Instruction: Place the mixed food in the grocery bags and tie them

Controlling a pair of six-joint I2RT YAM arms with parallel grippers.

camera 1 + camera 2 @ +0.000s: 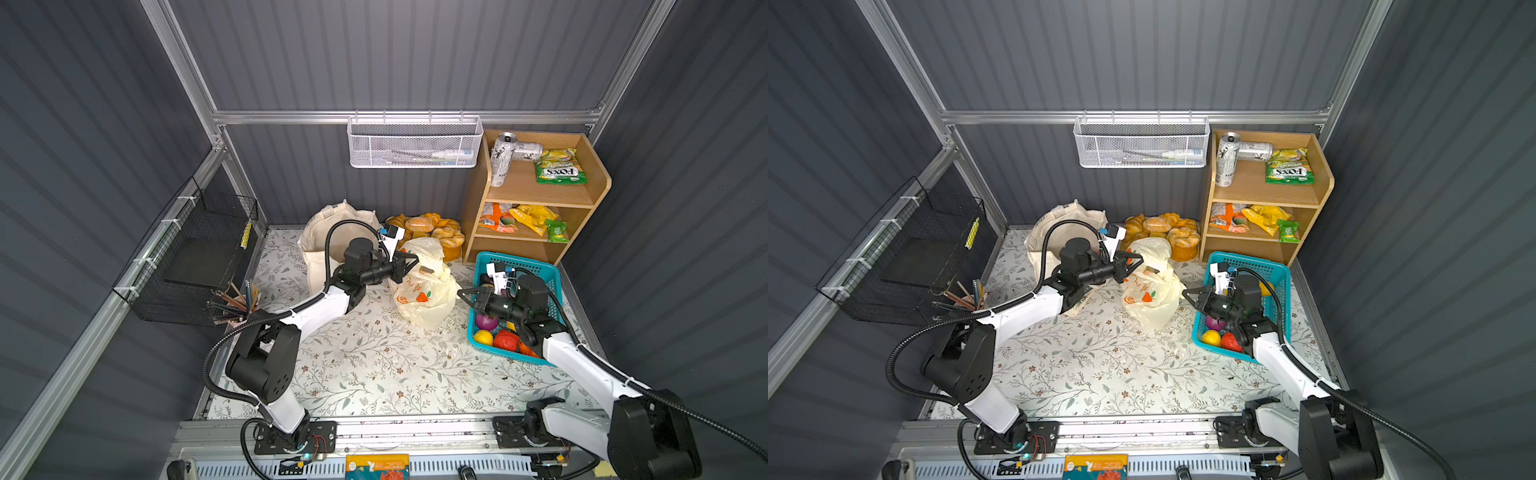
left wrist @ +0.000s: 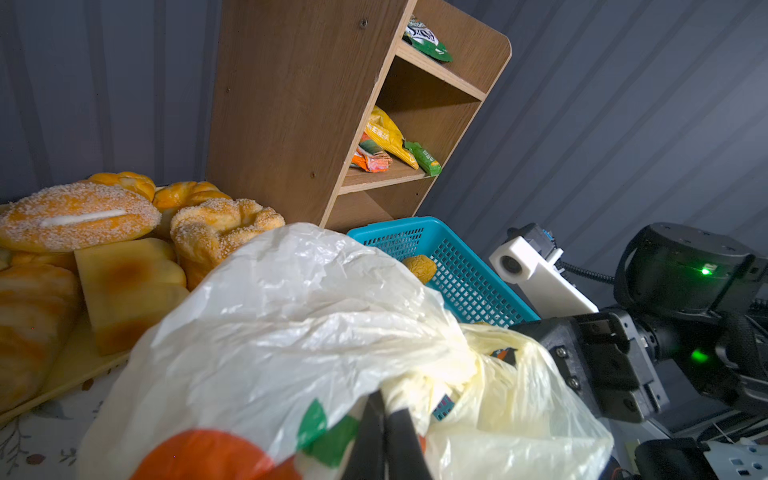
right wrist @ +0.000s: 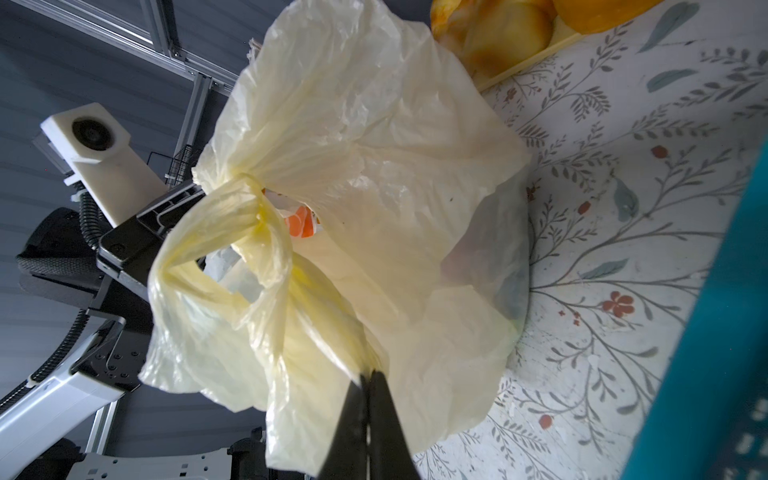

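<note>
The cream-yellow plastic grocery bag [image 1: 424, 291] [image 1: 1152, 293] stands bulging on the floral table, between both arms. My left gripper [image 1: 415, 262] [image 2: 386, 409] is shut on a bunched handle at the bag's top. My right gripper [image 1: 462, 293] [image 3: 368, 380] is shut on the plastic of the bag's right side. In the right wrist view the two handles [image 3: 249, 203] cross in a twist above the mouth. An orange packet [image 3: 301, 220] shows inside. The beige canvas tote [image 1: 328, 232] [image 1: 1054, 228] sits behind the left arm. A purple onion [image 1: 485, 322], with yellow and red toy produce, lies in the turquoise basket [image 1: 528, 266].
A wooden shelf [image 1: 536, 195] at the back right holds cans and snack packets. Toy breads on a tray [image 1: 432, 228] lie behind the plastic bag. A white mesh basket [image 1: 415, 145] hangs on the back wall. A black wire basket [image 1: 199, 257] and pencils [image 1: 241, 299] are at the left.
</note>
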